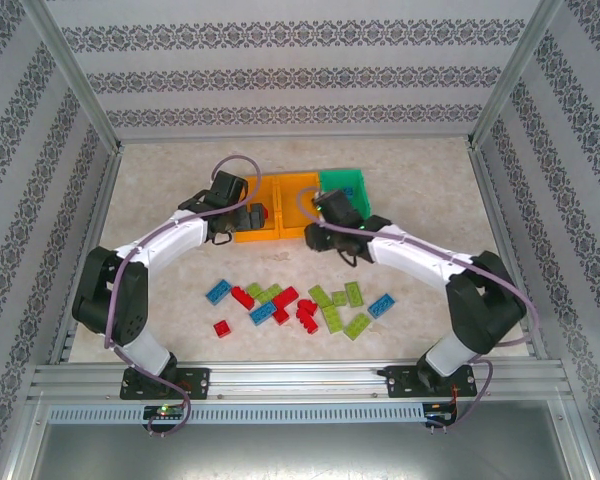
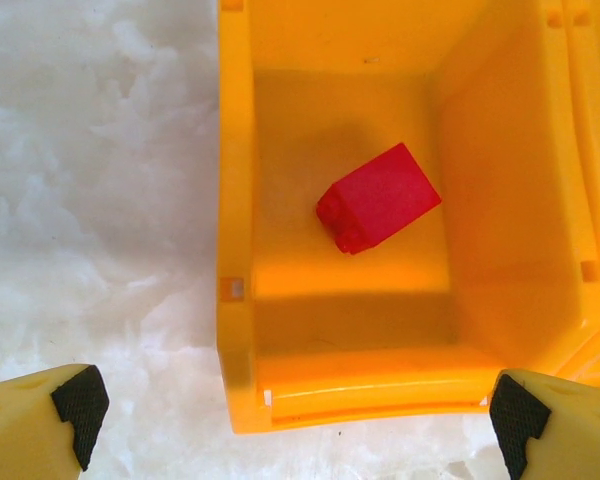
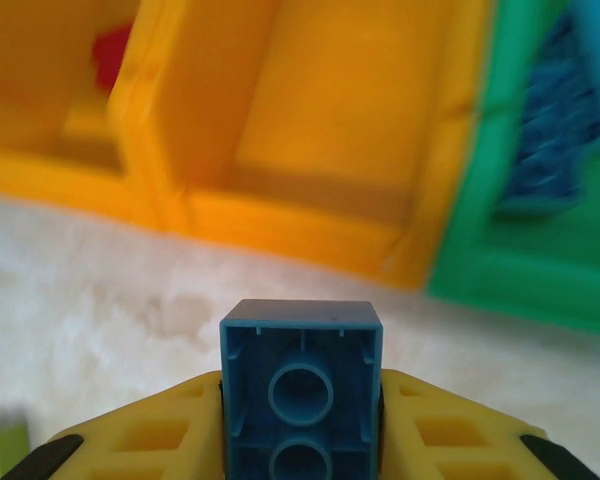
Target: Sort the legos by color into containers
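In left orange bin (image 2: 234, 300), red brick (image 2: 378, 197), right pincer (image 3: 300, 430) gripping blue brick (image 3: 300, 345)

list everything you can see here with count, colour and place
left bin: 1, orange, left end of the row
middle bin: 1, orange, centre of the row
green bin: 1, green, right end
red brick: 1, red, inside the left bin
blue bricks: count unclear, blurred, inside the green bin
loose bricks: about sixteen, red, blue and lime green, scattered on the table
held brick: 1, blue, in the right gripper
left gripper: 1, yellow, open above the left bin
right gripper: 1, yellow, shut on the held brick
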`<action>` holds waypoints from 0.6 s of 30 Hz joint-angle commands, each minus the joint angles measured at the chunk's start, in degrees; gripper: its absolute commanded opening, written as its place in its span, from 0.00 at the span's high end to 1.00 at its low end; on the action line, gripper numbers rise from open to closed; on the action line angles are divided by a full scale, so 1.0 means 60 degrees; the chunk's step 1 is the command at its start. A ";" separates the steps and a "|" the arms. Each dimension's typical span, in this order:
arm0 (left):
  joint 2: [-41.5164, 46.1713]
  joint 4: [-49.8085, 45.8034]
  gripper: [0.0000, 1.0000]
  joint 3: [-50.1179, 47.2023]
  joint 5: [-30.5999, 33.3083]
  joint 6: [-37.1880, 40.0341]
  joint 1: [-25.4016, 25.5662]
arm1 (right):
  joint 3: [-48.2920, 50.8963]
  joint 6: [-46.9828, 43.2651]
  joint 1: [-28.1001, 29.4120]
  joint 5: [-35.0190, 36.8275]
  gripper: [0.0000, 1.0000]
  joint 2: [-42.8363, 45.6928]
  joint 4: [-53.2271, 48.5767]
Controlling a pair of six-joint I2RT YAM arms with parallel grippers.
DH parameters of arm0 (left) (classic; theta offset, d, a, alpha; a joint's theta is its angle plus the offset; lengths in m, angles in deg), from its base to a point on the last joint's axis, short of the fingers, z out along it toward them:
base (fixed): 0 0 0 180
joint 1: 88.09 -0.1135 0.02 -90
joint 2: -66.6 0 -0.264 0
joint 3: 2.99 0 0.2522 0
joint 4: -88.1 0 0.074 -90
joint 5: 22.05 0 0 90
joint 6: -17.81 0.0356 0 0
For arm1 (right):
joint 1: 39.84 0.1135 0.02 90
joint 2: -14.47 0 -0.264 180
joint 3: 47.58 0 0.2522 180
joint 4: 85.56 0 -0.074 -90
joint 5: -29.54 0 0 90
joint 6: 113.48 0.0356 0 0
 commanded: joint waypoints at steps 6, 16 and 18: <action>0.0792 0.0589 0.00 -0.1173 -0.0470 0.0239 -0.0073 | -0.1177 -0.0073 -0.1673 0.0348 0.66 -0.0837 0.0103; 0.1793 0.0268 0.00 -0.2345 -0.0282 0.0248 -0.0068 | -0.2955 -0.0330 -0.2289 0.0675 0.54 -0.2929 -0.0425; 0.1934 0.0061 0.00 -0.2485 -0.0151 0.0086 -0.0060 | -0.2928 -0.0300 -0.2303 0.0683 0.49 -0.2952 -0.0354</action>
